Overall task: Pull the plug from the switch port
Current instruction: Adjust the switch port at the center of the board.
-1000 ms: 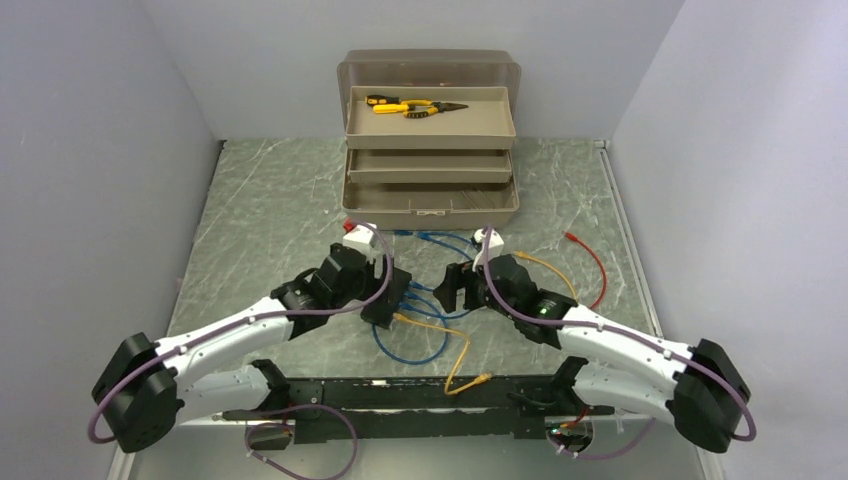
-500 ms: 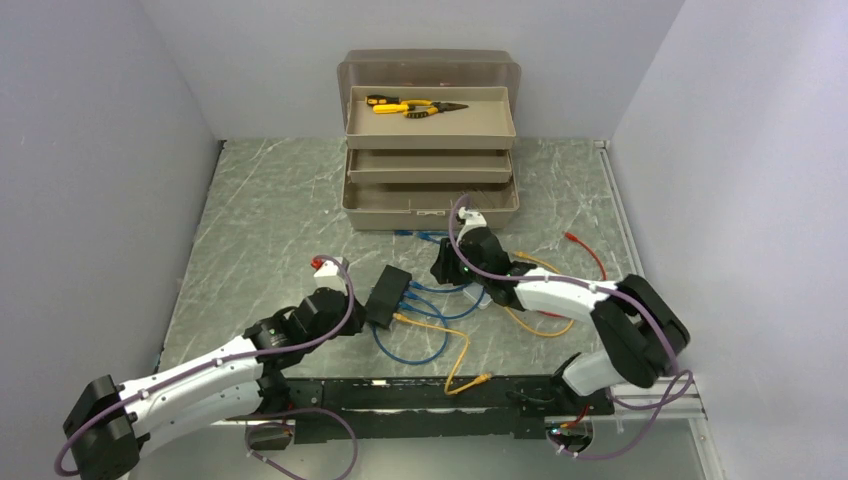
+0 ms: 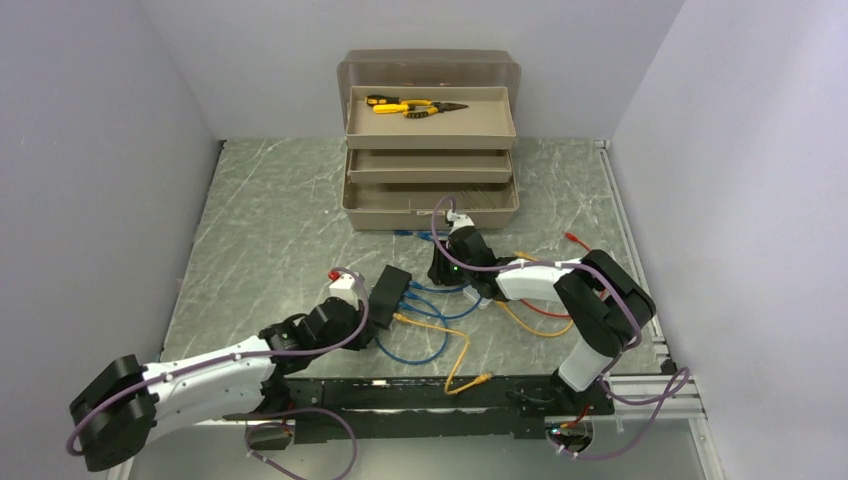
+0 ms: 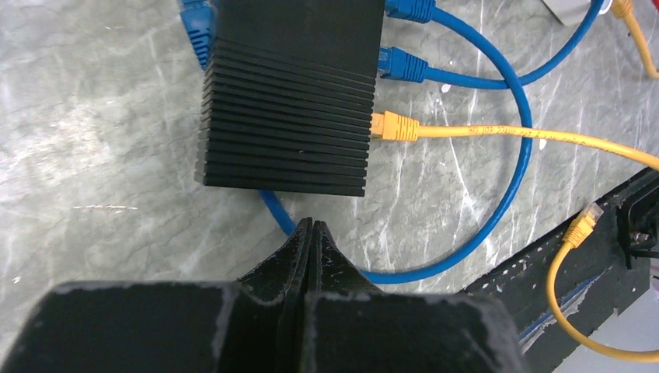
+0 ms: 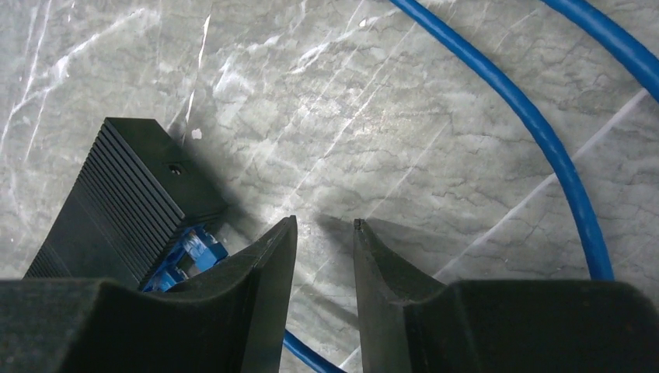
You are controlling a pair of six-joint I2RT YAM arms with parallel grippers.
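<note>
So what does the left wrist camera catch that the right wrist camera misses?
Only the left wrist view shows the yellow plug seated in the switch, a loose yellow plug lying on the black rail, and the left tool, its fingers pressed together and empty. Only the right wrist view shows the right tool, its fingers apart with nothing between them. Both show the ribbed black switch, blue cables and the marbled table.
</note>
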